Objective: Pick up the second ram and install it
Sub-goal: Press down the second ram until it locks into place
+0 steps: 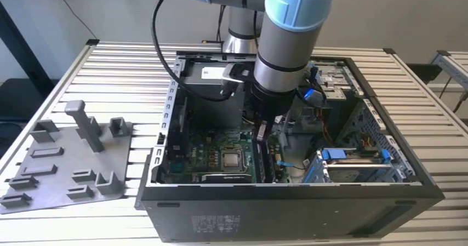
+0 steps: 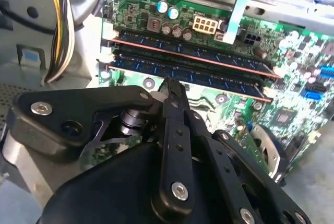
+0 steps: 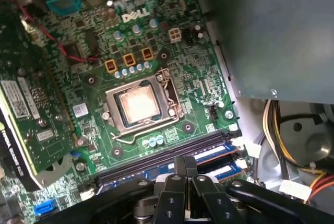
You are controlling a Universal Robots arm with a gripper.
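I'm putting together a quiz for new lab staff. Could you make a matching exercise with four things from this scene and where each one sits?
Things:
1. gripper
2. grey tray
3. processor
4. blue clip

Places:
A. on the slatted table, outside the case
B. in its socket on the green board
C. low inside the case, close by the memory boards
D. on the drive bay, at the exterior view's right

Pairs: 1-C, 2-A, 3-B, 4-D
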